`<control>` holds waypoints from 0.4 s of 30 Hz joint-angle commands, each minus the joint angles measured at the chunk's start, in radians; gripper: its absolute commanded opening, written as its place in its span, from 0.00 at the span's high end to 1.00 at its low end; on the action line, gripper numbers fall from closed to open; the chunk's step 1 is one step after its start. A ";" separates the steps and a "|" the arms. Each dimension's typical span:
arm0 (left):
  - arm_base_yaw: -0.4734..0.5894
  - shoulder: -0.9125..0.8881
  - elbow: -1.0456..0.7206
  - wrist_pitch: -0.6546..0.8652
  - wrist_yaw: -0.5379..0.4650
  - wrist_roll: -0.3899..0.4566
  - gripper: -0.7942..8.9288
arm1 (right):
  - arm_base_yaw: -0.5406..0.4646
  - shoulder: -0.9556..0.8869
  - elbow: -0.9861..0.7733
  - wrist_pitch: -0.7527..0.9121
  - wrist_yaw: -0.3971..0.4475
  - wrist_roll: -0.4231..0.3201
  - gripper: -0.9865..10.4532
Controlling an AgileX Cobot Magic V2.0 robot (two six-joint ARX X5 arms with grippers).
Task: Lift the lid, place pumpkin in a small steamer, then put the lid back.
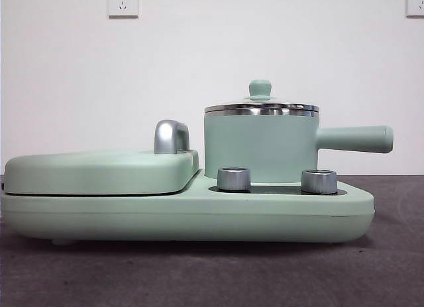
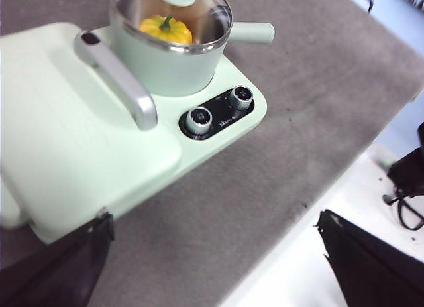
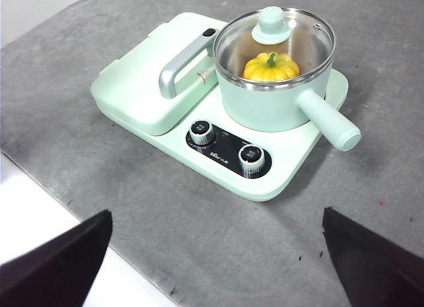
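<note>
I see the pumpkin [image 3: 271, 67] sitting inside the small steamer [image 3: 273, 103], yellow-orange with its green stem pointing up, visible through the glass. The lid [image 3: 275, 38] rests closed on the steamer's steel rim, its mint-green knob upright at the centre. In the front view the pumpkin is hidden behind the pot wall; only the lid's rim and knob show above it.

The steamer stands on the right-hand part of a wide mint-green appliance base [image 1: 199, 214], and its long straight handle [image 1: 354, 139] sticks out sideways past the base's edge. Just in front of the pot, two chrome knobs [image 3: 226, 145] sit on a black panel. Beside the steamer, touching or nearly touching its wall, lies the flat griddle cover [image 1: 99, 169] with its chrome handle [image 1: 171, 136] arching up close to the pot. The base rests on a grey counter [image 3: 199, 234], with a white wall and outlets behind it.

My left gripper [image 2: 212, 267] and right gripper [image 3: 215, 260] both hang well away from the appliance, above the counter's near edge. On each, the jaws stand wide apart and hold nothing. Nothing lies between either gripper and the steamer.
</note>
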 commanded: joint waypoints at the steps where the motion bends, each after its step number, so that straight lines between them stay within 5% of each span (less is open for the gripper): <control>1: -0.006 -0.077 -0.031 0.011 -0.001 -0.054 0.41 | 0.007 0.000 0.008 0.010 0.000 0.013 0.47; 6: -0.006 -0.154 -0.038 0.005 -0.022 -0.053 0.42 | 0.007 0.000 0.008 0.010 0.001 0.013 0.52; 8: -0.006 -0.165 -0.038 0.004 -0.023 -0.050 0.68 | 0.007 0.000 0.008 0.009 0.001 0.008 0.77; 9: -0.006 -0.169 -0.038 0.003 -0.023 -0.049 0.93 | 0.007 0.000 0.007 0.009 0.000 0.000 0.94; 12: -0.006 -0.170 -0.038 0.009 -0.026 -0.050 0.91 | 0.007 0.000 0.007 0.014 0.005 -0.003 0.90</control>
